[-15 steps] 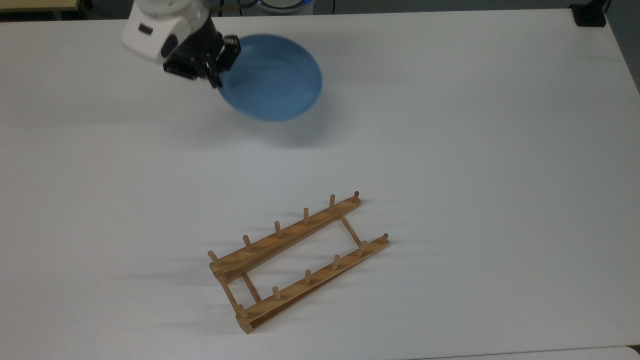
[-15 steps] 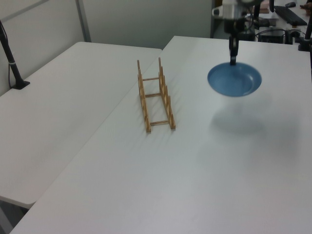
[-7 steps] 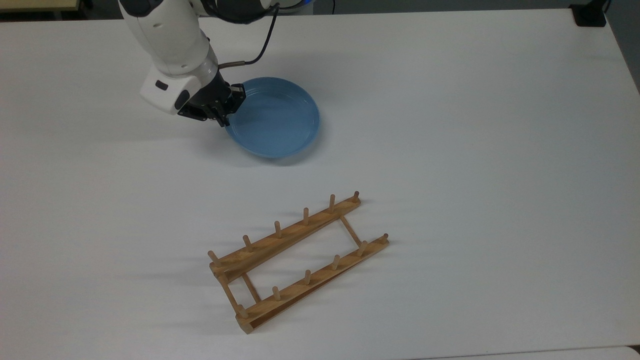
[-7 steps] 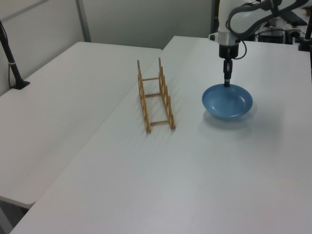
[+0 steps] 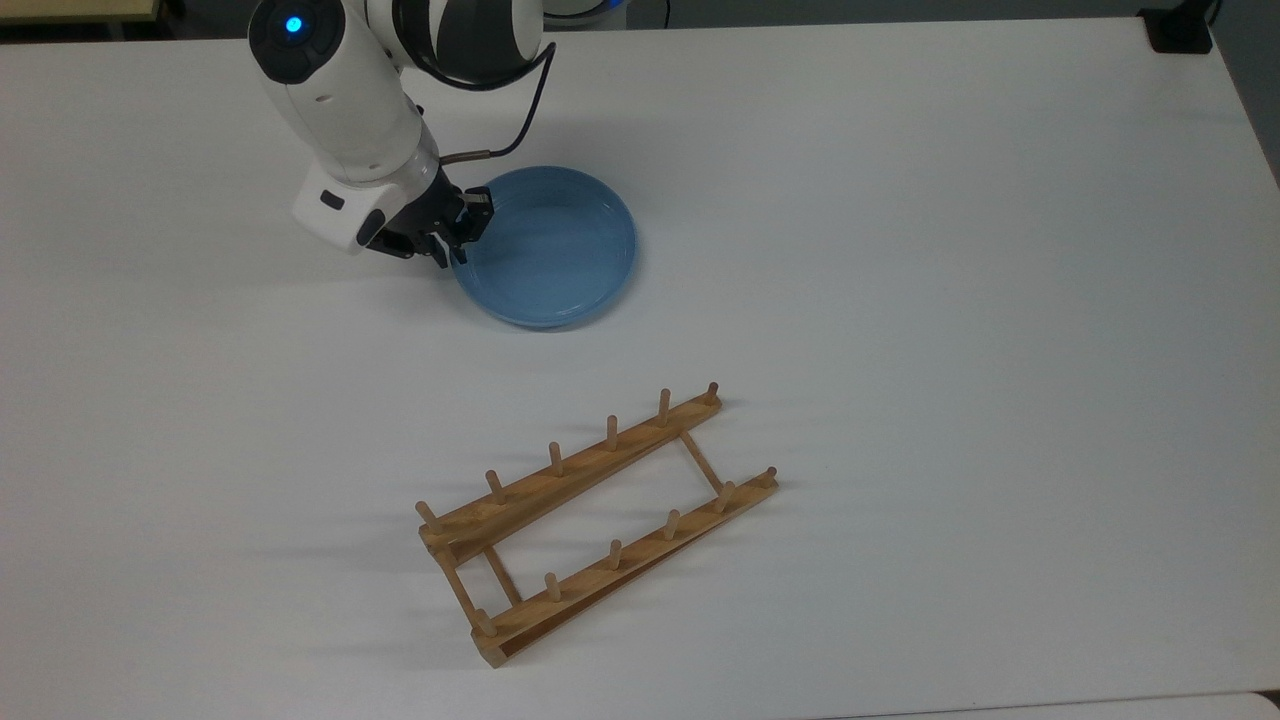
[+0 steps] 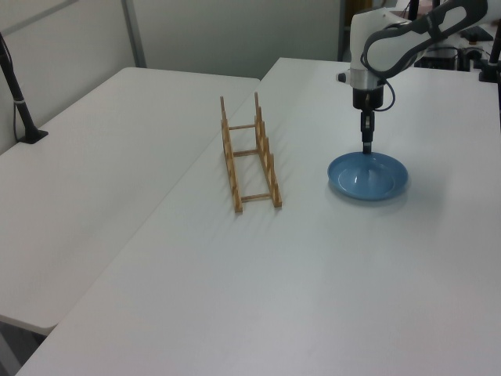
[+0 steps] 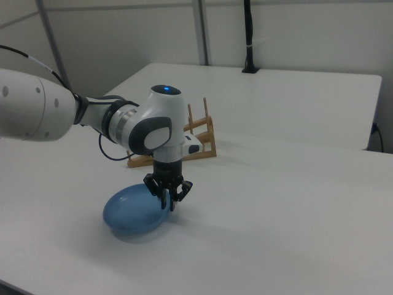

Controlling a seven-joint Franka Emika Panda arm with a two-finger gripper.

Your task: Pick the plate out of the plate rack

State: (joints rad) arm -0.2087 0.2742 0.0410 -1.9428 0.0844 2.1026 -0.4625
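Tabletop (image 5: pixel 900 250) of matte white is the biggest thing here, and the white Panda arm (image 5: pixel 340 100) reaches in over it from the top view's eleven o'clock. The plate rack (image 5: pixel 595 520) lies near the middle with every slot bare. The plate (image 5: pixel 560 250) is well apart from it, at about eleven o'clock from the rack in the top view, and looks to be resting flat on the table. The gripper (image 5: pixel 455 235) stands at the plate's nine o'clock rim, and its two fingers are just starting to open around that raised edge, one inside and one outside. The set-down itself looks finished, so the main risk lies in letting go. If the fingers part while angled, or the arm lifts before they are clear, the glossy rim could catch, tip the plate up, or drag it along the smooth top. A pinch at one edge also gives poor leverage, so any sideways motion could spin the plate. The table offers little friction and no lip. In the left view a second white table (image 6: pixel 94 157) butts against it at nine o'clock, a black pole (image 6: pixel 19 102) is clamped at that table's far edge, and grey partition panels (image 6: pixel 235 31) close off the back.
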